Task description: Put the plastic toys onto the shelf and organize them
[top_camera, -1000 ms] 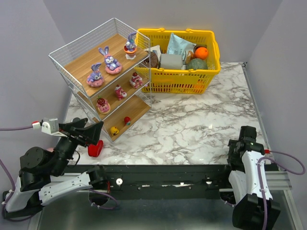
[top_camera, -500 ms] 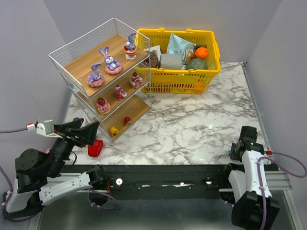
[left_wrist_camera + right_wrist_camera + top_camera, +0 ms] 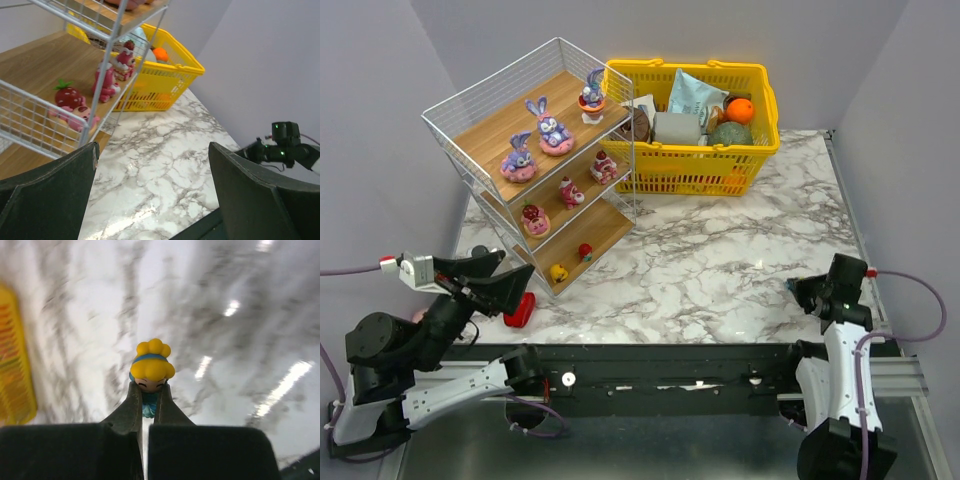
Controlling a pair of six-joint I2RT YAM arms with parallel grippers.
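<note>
**Near edge, right.** The right pincer (image 3: 148, 390) is closed on a small figurine (image 3: 151, 365) with yellow bun hair, a blue band and a blue body. It grips the figurine low on the body, and the head stands clear above the fingertips. The pincer is over the tabletop (image 3: 720, 260) close to the near right corner. Whether the figurine touches the marble cannot be told.

**Near edge, left.** The left pincer (image 3: 152, 146) is spread wide with nothing between its fingers. It points toward the shelf (image 3: 500, 125). A red bell pepper (image 3: 520, 310) lies on the tabletop just beside it, near the near left corner.

**Left side, toward the far left corner.** The shelf stands slanted, with three tiers.
- Bottom board: a yellow piece (image 3: 558, 272) and a red piece (image 3: 585, 251), set apart near the board's front edge.
- Middle board: three pink-red figures (image 3: 570, 190) in a row, all upright.
- Top board: two purple bunnies (image 3: 552, 127) on pink donut bases, and a third purple figure (image 3: 591, 95) on a red base at the right end.

**Far edge, centre.** A yellow basket (image 3: 690, 152) sits just beside the shelf's right side. It holds packets and an orange (image 3: 740, 108).
</note>
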